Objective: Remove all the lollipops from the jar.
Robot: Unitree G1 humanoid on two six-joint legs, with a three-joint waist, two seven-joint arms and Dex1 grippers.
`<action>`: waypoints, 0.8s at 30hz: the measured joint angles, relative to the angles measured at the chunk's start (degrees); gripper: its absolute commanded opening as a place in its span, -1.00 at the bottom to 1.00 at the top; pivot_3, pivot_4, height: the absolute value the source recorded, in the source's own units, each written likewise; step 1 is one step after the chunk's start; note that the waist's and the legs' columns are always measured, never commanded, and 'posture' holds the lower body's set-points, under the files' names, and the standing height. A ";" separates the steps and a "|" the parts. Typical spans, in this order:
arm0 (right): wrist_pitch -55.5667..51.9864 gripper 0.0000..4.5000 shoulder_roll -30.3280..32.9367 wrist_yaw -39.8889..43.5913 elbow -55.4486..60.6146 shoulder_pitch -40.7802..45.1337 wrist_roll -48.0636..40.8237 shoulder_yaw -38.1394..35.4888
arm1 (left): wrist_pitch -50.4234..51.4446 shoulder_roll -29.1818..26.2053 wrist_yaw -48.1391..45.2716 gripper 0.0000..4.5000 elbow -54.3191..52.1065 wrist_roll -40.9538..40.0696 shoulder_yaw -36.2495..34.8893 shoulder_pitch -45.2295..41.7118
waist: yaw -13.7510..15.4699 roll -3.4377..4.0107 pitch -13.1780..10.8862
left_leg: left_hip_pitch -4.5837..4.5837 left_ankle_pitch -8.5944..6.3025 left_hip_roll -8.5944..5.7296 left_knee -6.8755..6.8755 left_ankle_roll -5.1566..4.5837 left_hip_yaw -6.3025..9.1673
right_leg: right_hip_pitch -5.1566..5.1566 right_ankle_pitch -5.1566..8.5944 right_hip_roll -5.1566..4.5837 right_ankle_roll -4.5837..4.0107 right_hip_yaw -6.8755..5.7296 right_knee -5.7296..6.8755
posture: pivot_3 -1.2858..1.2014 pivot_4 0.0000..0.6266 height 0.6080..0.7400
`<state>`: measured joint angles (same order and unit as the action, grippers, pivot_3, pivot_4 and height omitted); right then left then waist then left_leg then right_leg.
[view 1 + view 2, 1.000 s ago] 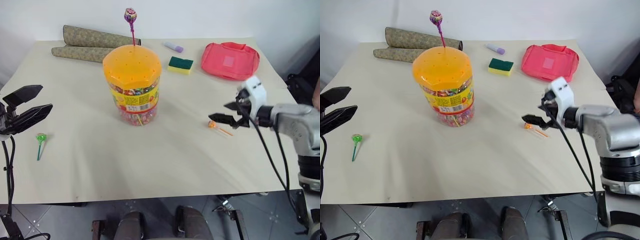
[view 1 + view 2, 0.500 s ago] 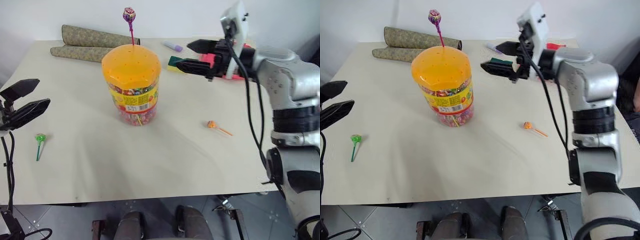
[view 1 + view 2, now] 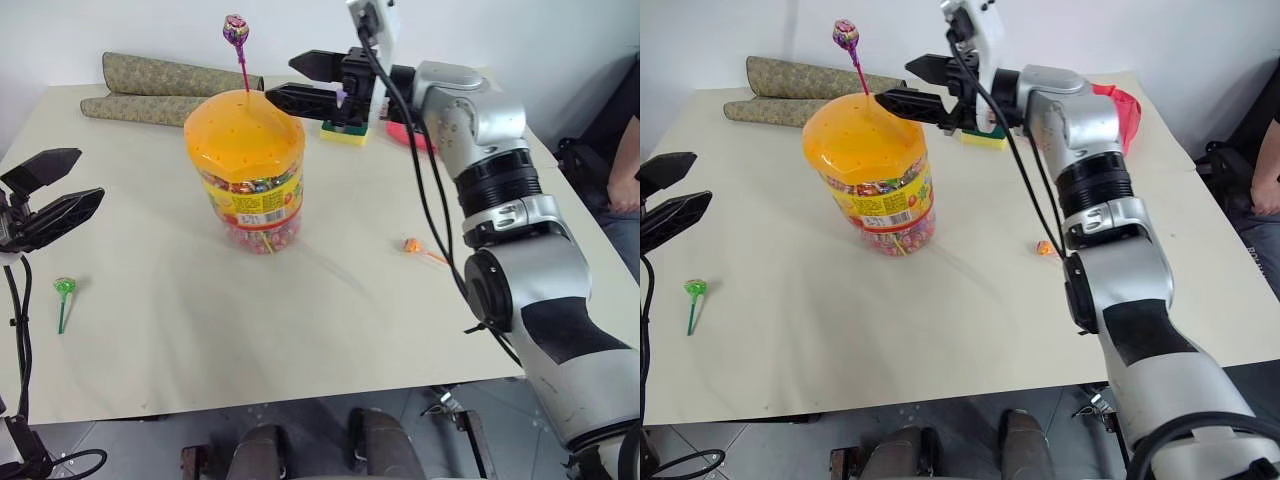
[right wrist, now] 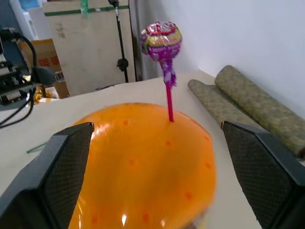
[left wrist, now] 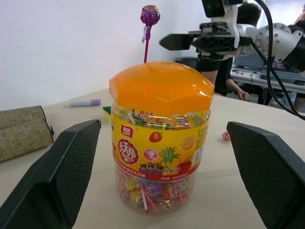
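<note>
The jar (image 3: 245, 170) stands upright mid-table, its orange lid (image 4: 143, 157) on. A purple lollipop (image 3: 236, 28) sticks up from a hole at the lid's far edge. A green lollipop (image 3: 64, 288) lies on the table at the left, and an orange lollipop (image 3: 411, 245) lies to the right of the jar. My right gripper (image 3: 282, 80) is open, level and pointing left, its tips just right of the purple stick and above the lid, holding nothing. My left gripper (image 3: 88, 176) hangs open and empty at the left, facing the jar.
Two rolled mats (image 3: 160, 75) lie at the back left. A green-yellow sponge (image 3: 985, 135), a purple marker (image 5: 85, 102) and a pink pouch (image 3: 1118, 100) lie behind and to the right of the jar. A person (image 3: 625, 150) sits past the table's right edge.
My right arm swung up and left, from low beside the orange lollipop to the jar's lid near the purple stick, staying open. The left gripper kept its place. The view shifted slightly.
</note>
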<state>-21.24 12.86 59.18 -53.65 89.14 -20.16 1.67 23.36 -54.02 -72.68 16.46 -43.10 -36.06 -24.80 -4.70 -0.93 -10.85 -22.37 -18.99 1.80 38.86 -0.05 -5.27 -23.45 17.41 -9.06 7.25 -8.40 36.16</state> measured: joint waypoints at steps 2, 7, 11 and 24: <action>1.76 0.99 -1.25 -0.20 -2.88 1.63 0.72 -0.42 | 0.11 0.00 0.27 1.00 -0.34 -0.33 -0.17 0.53 | -0.12 0.00 0.00 | 0.00 0.00 0.00 0.00 0.00 0.01 | 0.00 0.00 0.00 0.00 0.00 0.01 | 0.03 -0.52 1.00; 5.52 0.99 -3.85 -2.06 -10.10 4.53 2.56 -1.96 | 0.49 0.03 1.39 1.00 -2.57 -1.01 -1.72 2.73 | -0.30 0.00 0.00 | 0.01 0.00 0.01 -0.04 0.00 0.01 | -0.01 0.00 0.00 0.00 0.05 0.01 | 0.03 -0.52 1.00; 7.32 0.99 -5.84 -2.95 -13.18 6.12 3.81 -2.63 | 0.92 0.90 2.48 1.00 -4.78 -2.08 -2.78 4.52 | -0.30 0.00 0.00 | 0.01 0.00 0.00 -0.04 0.00 0.00 | -0.02 0.00 0.00 0.00 0.14 0.02 | 0.03 -0.52 1.00; 11.14 0.70 -10.02 -8.22 -18.24 9.21 6.07 -7.27 | 1.26 1.73 5.42 1.00 -9.29 -4.35 -5.05 8.97 | -0.29 -0.01 0.00 | 0.03 0.00 0.01 -0.05 0.00 -0.01 | -0.04 0.00 0.17 0.00 0.63 0.04 | 0.03 -0.52 1.00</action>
<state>-10.10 2.83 50.96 -71.89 98.35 -14.09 -5.60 24.62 -52.29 -67.26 7.17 -47.45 -41.11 -15.83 -4.99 -0.94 -10.85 -22.34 -18.99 1.81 38.81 -0.05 -5.28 -23.50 17.41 -8.89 7.25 -7.78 36.19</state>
